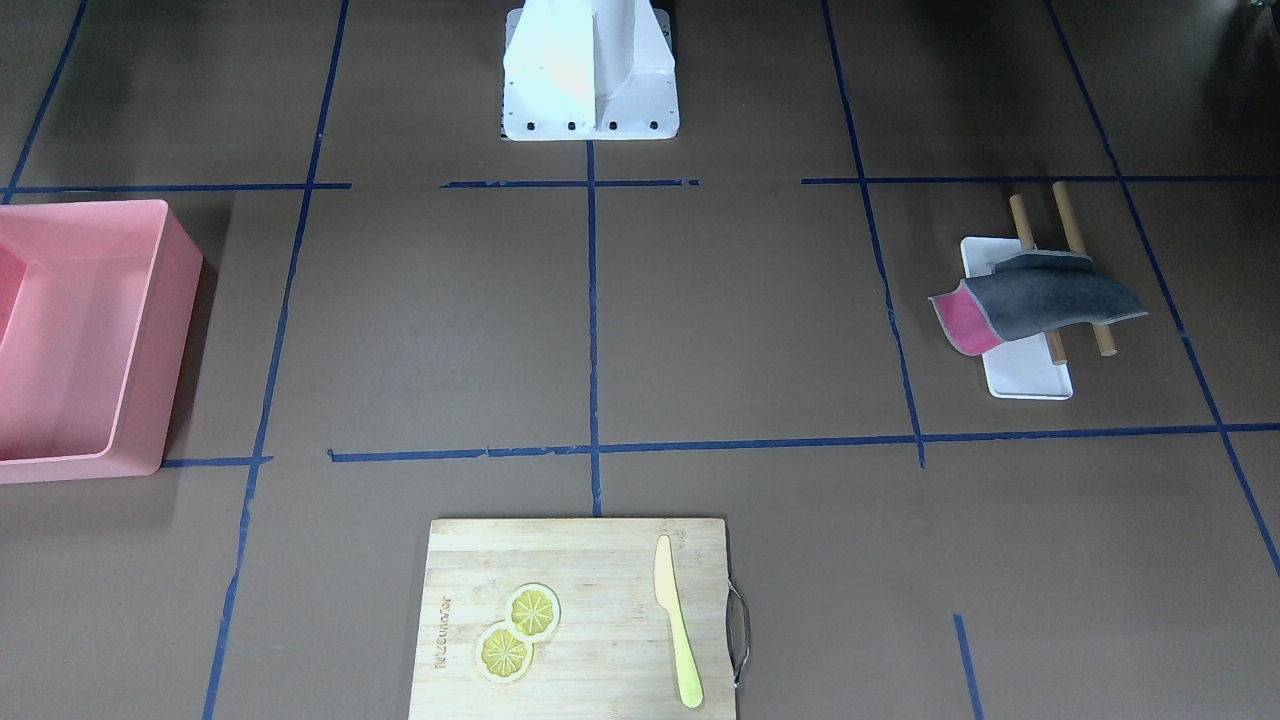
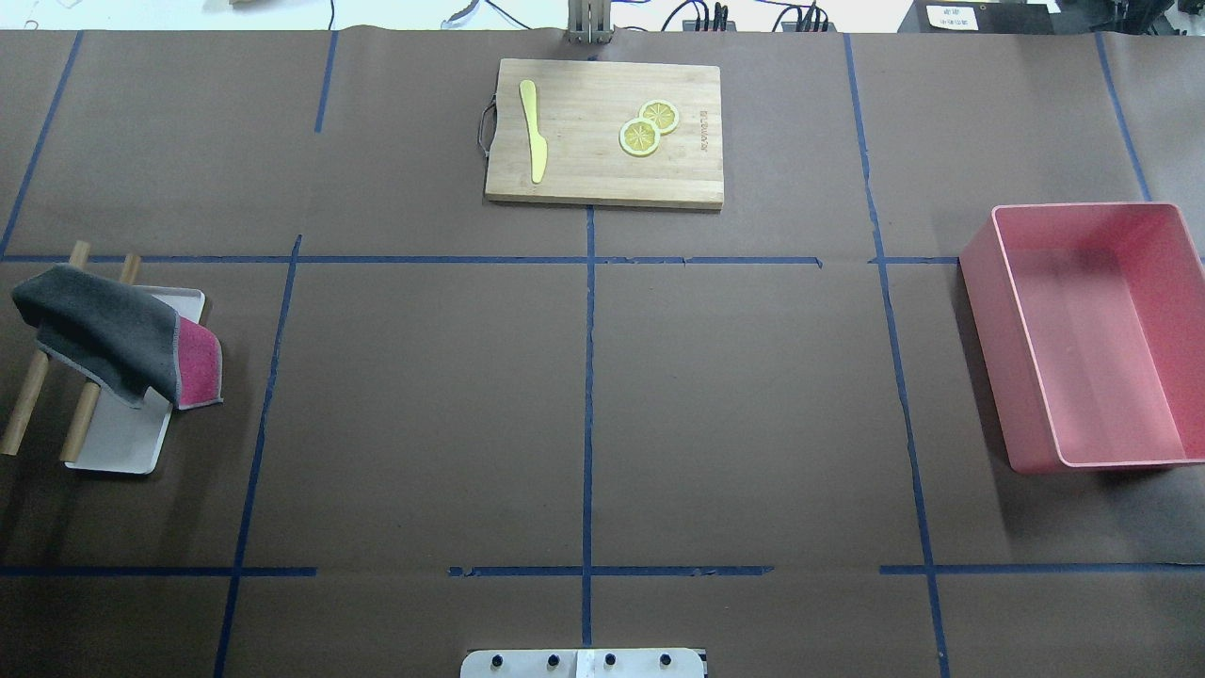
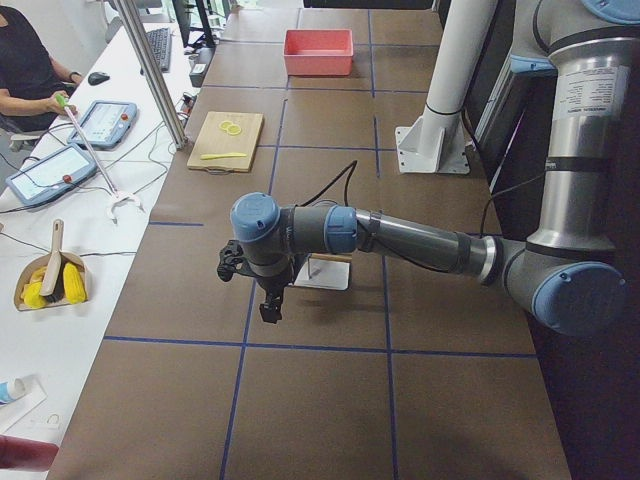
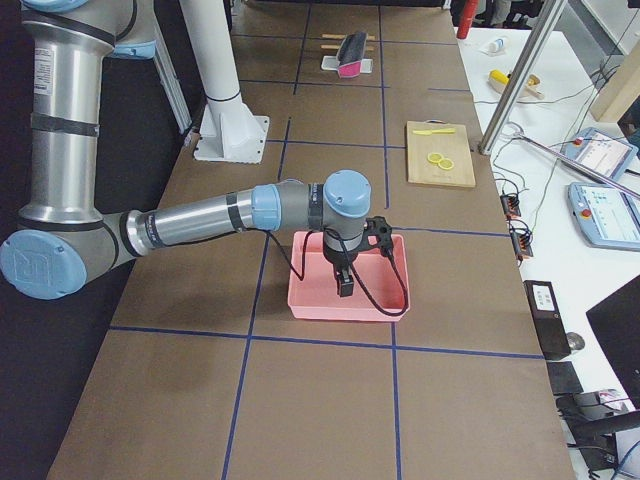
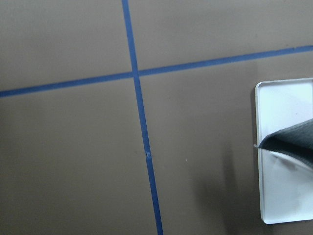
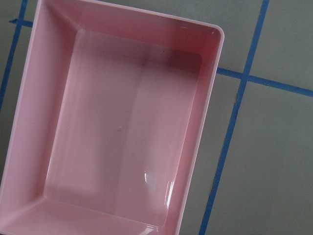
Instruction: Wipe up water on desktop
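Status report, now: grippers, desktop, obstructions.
Left gripper beside the white tray, right gripper above the pink bin; jaw state unreadable. Desktop shows no visible water. Cloth draped on its rack, untouched. Cutting board at far edge.

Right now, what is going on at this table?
Neither hand seems to hold anything. The left hand hovers over the desktop beside the white tray, where a grey and pink cloth lies over two wooden rods. The right hand hangs above the pink bin. I see no water on the desktop.
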